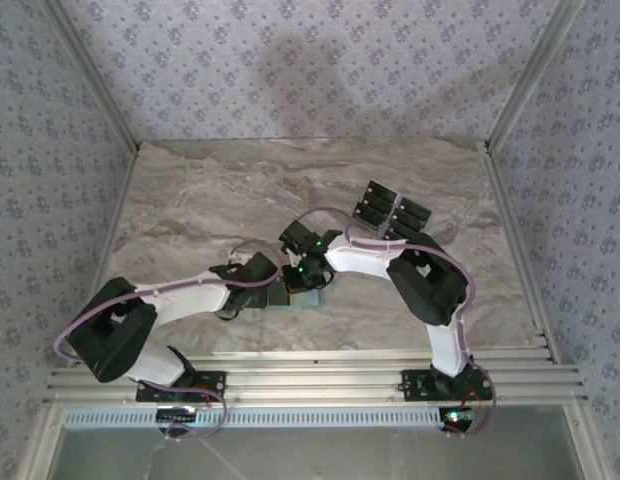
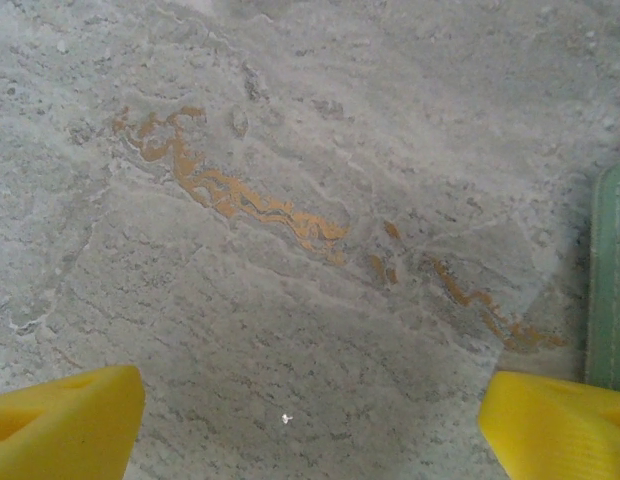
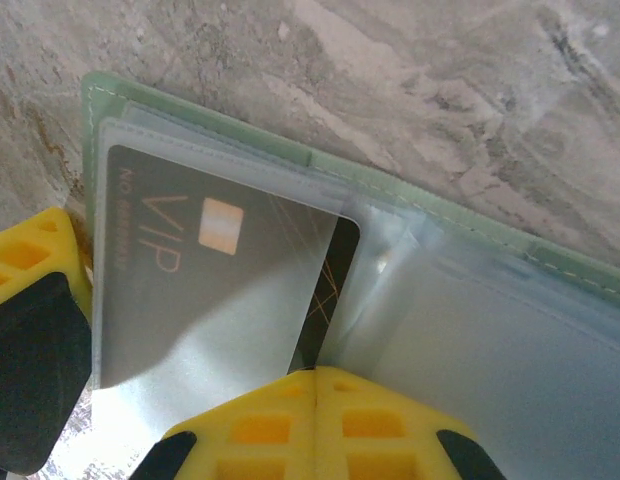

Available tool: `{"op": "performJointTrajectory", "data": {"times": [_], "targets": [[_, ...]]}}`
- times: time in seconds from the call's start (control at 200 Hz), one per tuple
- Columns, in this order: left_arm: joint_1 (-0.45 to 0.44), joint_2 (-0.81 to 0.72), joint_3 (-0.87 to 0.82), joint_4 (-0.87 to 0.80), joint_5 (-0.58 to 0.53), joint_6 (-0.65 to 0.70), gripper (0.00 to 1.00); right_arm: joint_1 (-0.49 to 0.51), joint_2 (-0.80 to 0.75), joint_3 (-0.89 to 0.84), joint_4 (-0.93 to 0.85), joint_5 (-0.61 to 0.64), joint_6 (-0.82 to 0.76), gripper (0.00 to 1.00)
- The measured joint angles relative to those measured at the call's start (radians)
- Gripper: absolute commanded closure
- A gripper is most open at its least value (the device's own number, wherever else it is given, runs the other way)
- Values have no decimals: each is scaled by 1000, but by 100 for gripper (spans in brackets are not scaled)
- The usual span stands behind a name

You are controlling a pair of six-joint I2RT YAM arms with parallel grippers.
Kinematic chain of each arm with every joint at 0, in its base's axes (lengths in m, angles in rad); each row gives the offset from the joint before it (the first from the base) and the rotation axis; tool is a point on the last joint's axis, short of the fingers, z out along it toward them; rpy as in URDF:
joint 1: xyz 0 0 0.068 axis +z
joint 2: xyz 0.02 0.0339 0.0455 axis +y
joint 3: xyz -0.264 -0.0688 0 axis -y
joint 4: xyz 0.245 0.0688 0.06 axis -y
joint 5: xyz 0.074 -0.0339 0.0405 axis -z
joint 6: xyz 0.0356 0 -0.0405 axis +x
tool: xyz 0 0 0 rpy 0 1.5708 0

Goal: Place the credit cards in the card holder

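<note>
Nearest us, our left gripper (image 2: 310, 400) stands wide open over the bare marble table (image 2: 290, 150), empty. The card holder (image 2: 612, 280) lies just outside one finger. Our right gripper (image 3: 315, 378) is pinched closed, its tips against the near edge of a VIP card (image 3: 210, 290) lying in the holder's clear sleeve. Farther off lie the other credit cards (image 1: 390, 210).

Open marble runs along the far and left stretches of the table (image 1: 190, 190), which is hemmed in by patterned walls (image 1: 50, 150) on three sides. Both arms meet mid-table above the card holder (image 2: 612, 280) and block the way across. The loose credit cards (image 1: 390, 210) take up the far right. Bare marble lies between the wide-spread fingers of the left gripper (image 2: 310, 405), with the card holder's edge just beside one finger.
</note>
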Motion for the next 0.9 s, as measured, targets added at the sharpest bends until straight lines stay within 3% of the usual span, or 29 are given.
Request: {"op": "performJointTrajectory", "data": {"times": [0.515, 0.615, 0.79, 0.899], "targets": [[-5, 3, 11, -22, -11, -10, 8, -16, -6, -8, 18, -32, 16, 94], [-3, -6, 16, -40, -12, -11, 8, -28, -47, -31, 26, -33, 15, 88], [18, -43, 21, -47, -11, -10, 8, -56, -147, -52, 25, -23, 4, 64], [34, -79, 37, -52, -12, -9, 8, -68, -183, -72, 23, -5, -2, 60]]}}
